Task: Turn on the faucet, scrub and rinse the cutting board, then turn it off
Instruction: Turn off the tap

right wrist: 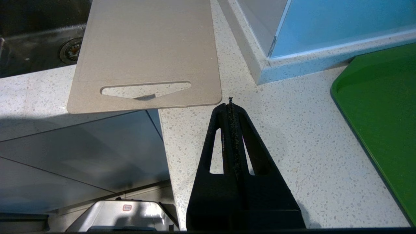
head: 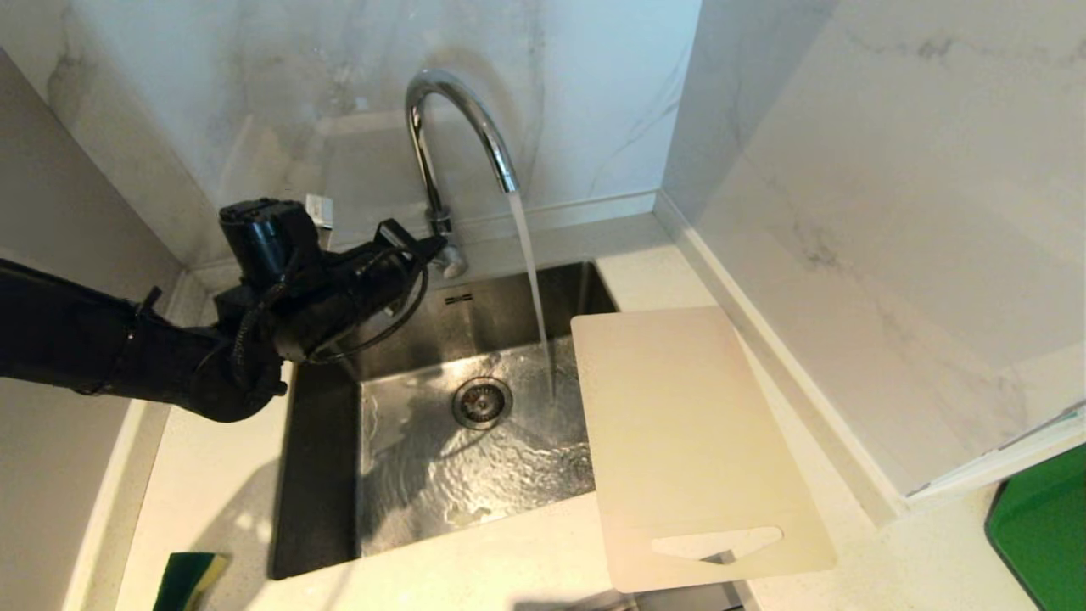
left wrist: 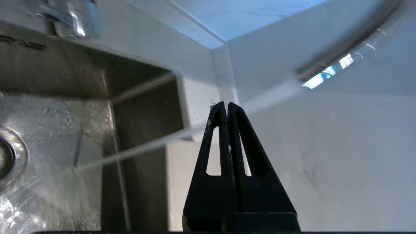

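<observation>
The chrome faucet (head: pixel 458 110) arches over the steel sink (head: pixel 322 441), and water (head: pixel 533 280) runs from its spout onto the sink floor near the drain. My left gripper (head: pixel 434 244) is shut and empty, its tip right beside the faucet's base; I cannot tell whether it touches. In the left wrist view the shut left gripper (left wrist: pixel 226 104) points past the stream (left wrist: pixel 146 146) toward the spout (left wrist: pixel 351 42). The cream cutting board (head: pixel 687 433) lies flat on the right counter, its left edge over the sink. My right gripper (right wrist: pixel 230 104) is shut and empty above the counter, near the board's (right wrist: pixel 146 48) handle end.
A green and yellow sponge (head: pixel 191 577) lies on the counter at the sink's near left corner. A bright green flat tray (head: pixel 1044 526) sits at the far right, beyond a marble wall corner (head: pixel 848 255). Walls close in behind and to the left.
</observation>
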You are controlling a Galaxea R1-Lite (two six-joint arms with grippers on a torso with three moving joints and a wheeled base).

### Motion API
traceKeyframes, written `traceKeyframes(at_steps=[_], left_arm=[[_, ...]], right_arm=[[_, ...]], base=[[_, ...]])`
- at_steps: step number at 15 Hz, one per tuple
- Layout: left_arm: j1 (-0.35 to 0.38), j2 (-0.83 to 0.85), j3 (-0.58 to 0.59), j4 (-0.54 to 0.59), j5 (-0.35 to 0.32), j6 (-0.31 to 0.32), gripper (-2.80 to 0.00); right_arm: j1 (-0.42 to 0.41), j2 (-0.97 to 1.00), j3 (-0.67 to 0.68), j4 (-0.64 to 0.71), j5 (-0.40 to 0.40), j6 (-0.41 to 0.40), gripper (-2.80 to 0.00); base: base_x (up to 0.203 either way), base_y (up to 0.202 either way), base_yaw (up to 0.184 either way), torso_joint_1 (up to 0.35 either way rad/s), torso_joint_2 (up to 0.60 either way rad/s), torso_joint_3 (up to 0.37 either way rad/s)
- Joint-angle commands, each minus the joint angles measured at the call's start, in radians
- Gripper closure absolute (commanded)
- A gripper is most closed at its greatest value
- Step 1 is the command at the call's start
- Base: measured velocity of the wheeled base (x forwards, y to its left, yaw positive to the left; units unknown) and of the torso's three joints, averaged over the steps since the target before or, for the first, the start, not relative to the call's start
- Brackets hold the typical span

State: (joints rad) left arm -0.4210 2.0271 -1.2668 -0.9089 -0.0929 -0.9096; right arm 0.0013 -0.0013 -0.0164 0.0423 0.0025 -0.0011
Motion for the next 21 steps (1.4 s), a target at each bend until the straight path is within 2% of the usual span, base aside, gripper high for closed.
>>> traceKeyframes(at_steps=[1,6,16,21], left_arm=[[0.021,0.103,-0.005,-0.095,-0.006,-0.002,0.0],[0.034,0.207,-0.097,-0.107,-0.008,0.032,0.0],[0.1,0.336,-0.292,-0.087,-0.01,0.02,0.0],[0.135,0.38,-0.417,-0.022,-0.01,0.017,0.0]], right_arm=[[0.0,0.001,0.001,0.001,0.0,0.0,0.0],[0.0,0.001,0.0,0.001,-0.001,0.0,0.0],[0.0,0.001,0.0,0.001,0.001,0.0,0.0],[0.0,0.001,0.0,0.001,0.001,0.0,0.0]], base=[[0.0,0.0,0.0,0.0,0.0,0.0],[0.0,0.0,0.0,0.0,0.0,0.0],[0.0,0.0,0.0,0.0,0.0,0.0],[0.0,0.0,0.0,0.0,0.0,0.0]])
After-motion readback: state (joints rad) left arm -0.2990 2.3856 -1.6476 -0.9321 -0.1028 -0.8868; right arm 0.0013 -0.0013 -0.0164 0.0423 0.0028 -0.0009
